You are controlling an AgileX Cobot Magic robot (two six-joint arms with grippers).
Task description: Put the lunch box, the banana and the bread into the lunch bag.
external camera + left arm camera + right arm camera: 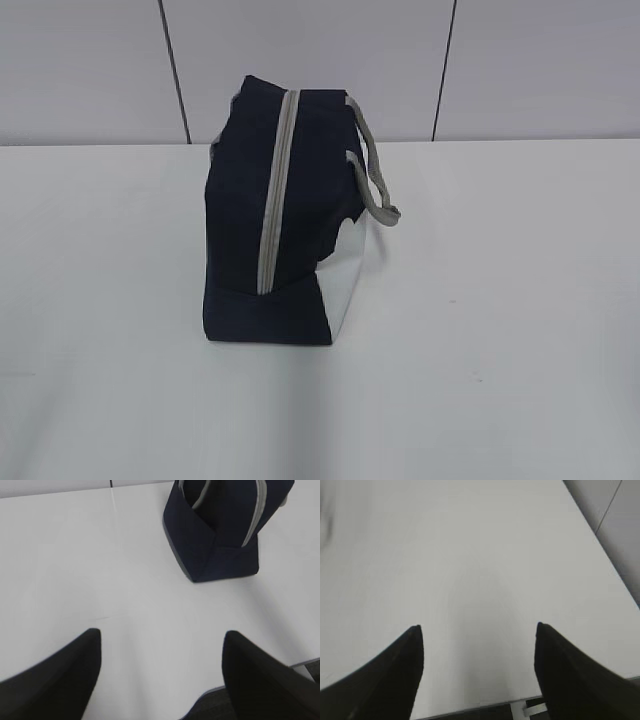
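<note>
The navy lunch bag (pixel 275 225) stands on the white table, its grey zipper (pixel 275 190) running down the middle and shut, grey handles (pixel 375 180) hanging to the right. The left wrist view shows the same lunch bag (pixel 220 535) at the top right, well ahead of my left gripper (pixel 161 636), which is open with only bare table between its black fingers. My right gripper (pixel 477 630) is open too, over bare table near the front edge. No lunch box, banana or bread shows in any view. Neither arm shows in the exterior view.
The white table (pixel 500 350) spreads around the bag on all sides. A grey panelled wall (pixel 100 70) stands behind it. The table's front edge (pixel 470 711) lies just under the right gripper, and its right edge (pixel 615 575) runs nearby.
</note>
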